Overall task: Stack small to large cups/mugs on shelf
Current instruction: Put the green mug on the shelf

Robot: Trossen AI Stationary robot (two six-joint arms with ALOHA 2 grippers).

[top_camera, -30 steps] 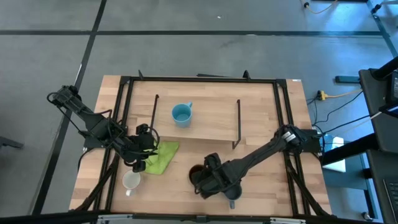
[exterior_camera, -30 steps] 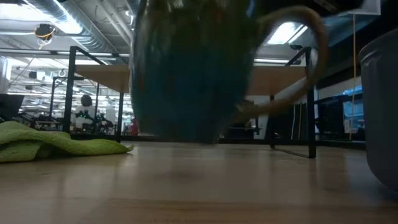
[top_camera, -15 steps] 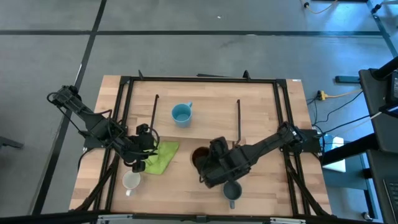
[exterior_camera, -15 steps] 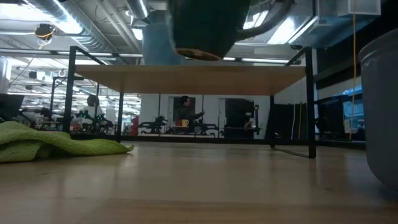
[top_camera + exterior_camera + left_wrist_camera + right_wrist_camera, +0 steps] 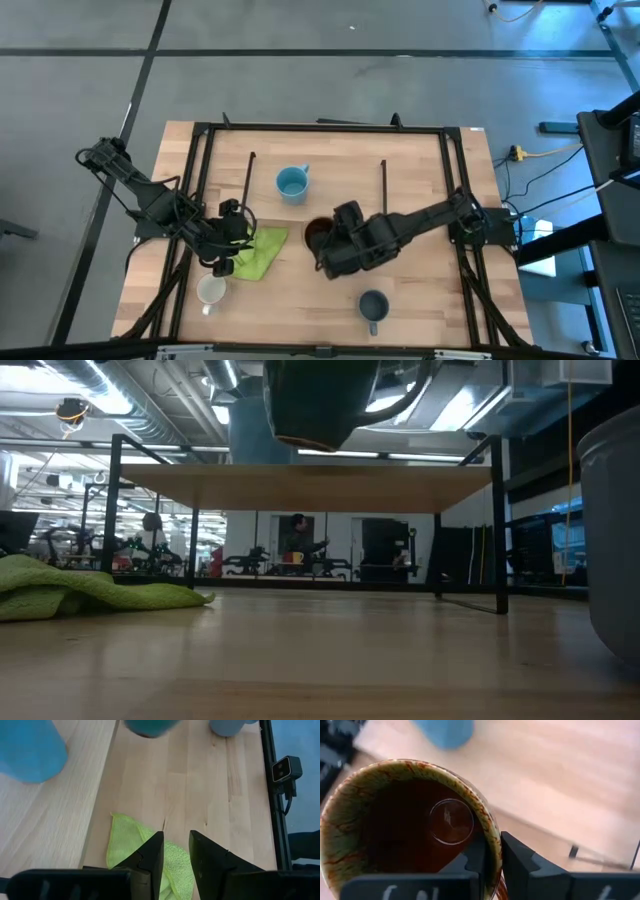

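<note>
The brown mug [image 5: 318, 235] with its dark inside [image 5: 415, 830] hangs in the air just in front of the shelf [image 5: 330, 170], with my right gripper [image 5: 330, 250] shut on it. In the low view its base [image 5: 315, 430] is above the level of the shelf board [image 5: 310, 488]. A light blue mug [image 5: 291, 184] stands on the shelf. On the table stand a grey-blue mug [image 5: 373, 306] near the front edge and a white mug [image 5: 210, 291] at the front left. My left gripper [image 5: 176, 845] hovers over the green cloth [image 5: 258, 252], fingers a little apart with nothing between them. My right gripper pinches the brown mug's wall at the rim [image 5: 492, 837], one finger [image 5: 475, 857] inside the mug and one [image 5: 517, 860] outside. The fingers slant down onto it from the table's right and near side. The mug is lifted clear of the table, roughly upright with its mouth up.
The shelf's black wire ends [image 5: 250, 190] [image 5: 383, 200] rise at both sides of the board. The green cloth [image 5: 80, 590] lies crumpled at the left. A black frame [image 5: 320, 128] runs round the table. Bare wood lies between the cloth and the grey-blue mug.
My right gripper has risen and gone toward the table's far edge, to the shelf's front, carrying the brown mug. The mug, a second ago low by the near edge, now hangs above shelf height. The grey-blue mug has stayed in place and shows uncovered.
</note>
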